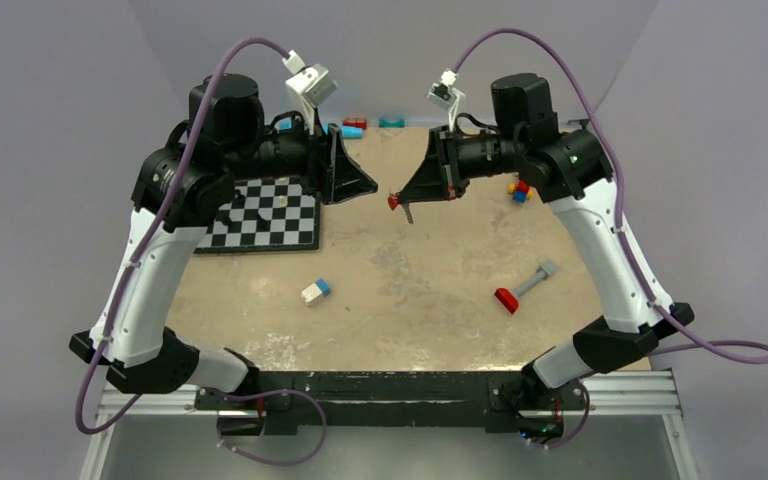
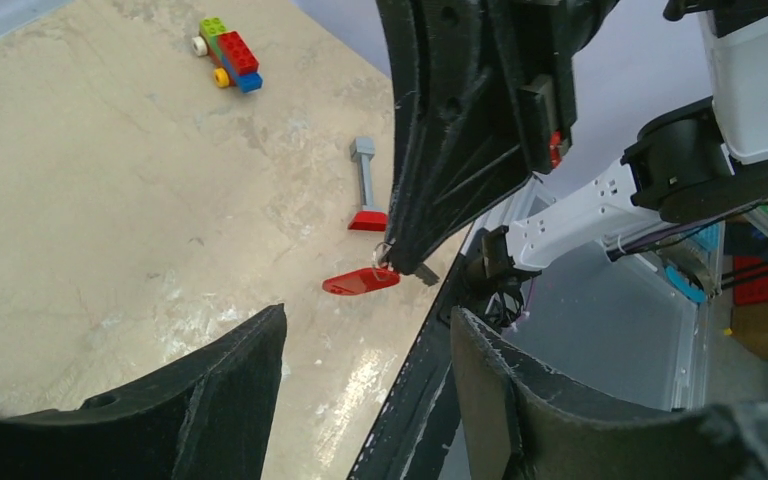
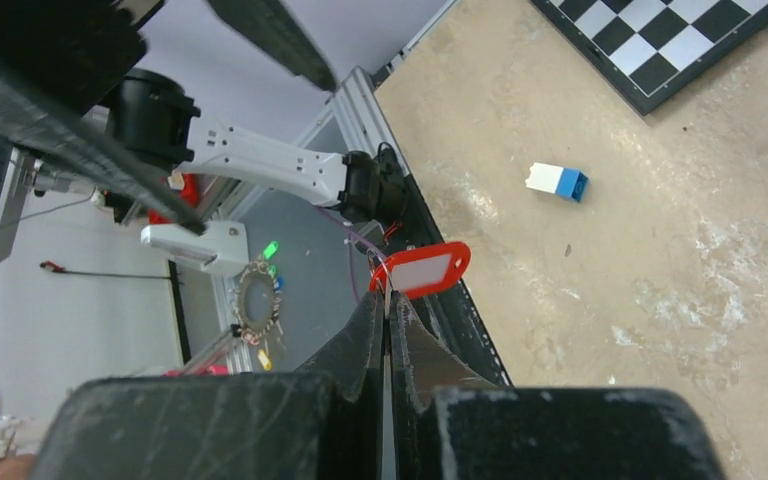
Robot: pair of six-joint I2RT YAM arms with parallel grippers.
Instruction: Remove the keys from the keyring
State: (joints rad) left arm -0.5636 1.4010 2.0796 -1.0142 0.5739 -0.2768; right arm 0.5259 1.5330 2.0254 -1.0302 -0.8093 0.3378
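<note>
Black right gripper aloft (around keyring)

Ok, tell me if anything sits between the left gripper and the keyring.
Nothing visible does. The left gripper is open and faces the keyring, which hangs with its red tag from the shut right gripper above the table; only open air lies between them.

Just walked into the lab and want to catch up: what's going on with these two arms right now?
Both arms are raised above the table, facing each other. The right gripper has its fingers shut on a keyring, with a red tag dangling from it. The left gripper is open, close by but not touching the ring. What looks like a grey toy rod with a red end lies on the table below.
</note>
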